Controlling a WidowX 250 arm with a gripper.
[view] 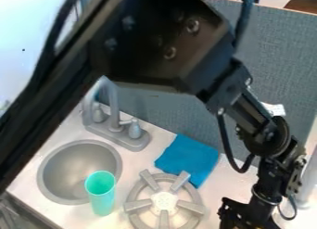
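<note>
Currently, the black gripper [236, 218] hangs at the lower right of the camera view, over the right part of the white counter [158, 135]. Opening: cannot tell whether wide or narrow; whether anything is held, also cannot tell, as its lower end is cut off by the bottom edge. Nearest item: the round grey stove burner [163, 201], flat on the counter just left of the gripper in view, its raised prongs set around a pale centre.

Surroundings noted. A turquoise cup [101, 199] stands upright, mouth up, left of the burner, in front of part of the sink rim; the two are apart. Left of it, the round grey sink [59, 177]. Behind the sink, a grey faucet [133, 140] with a curved spout and two knobs. A blue cloth [189, 158] lies behind the burner, its lower corner close against the burner's back edge; contact cannot be judged.

Obstructions: the black arm [161, 42] crosses high from the left edge, bends at the top and drops at right, with a loose cable [226, 147] looping beside it. It hides part of the grey divider [285, 61] standing upright behind the counter.
</note>
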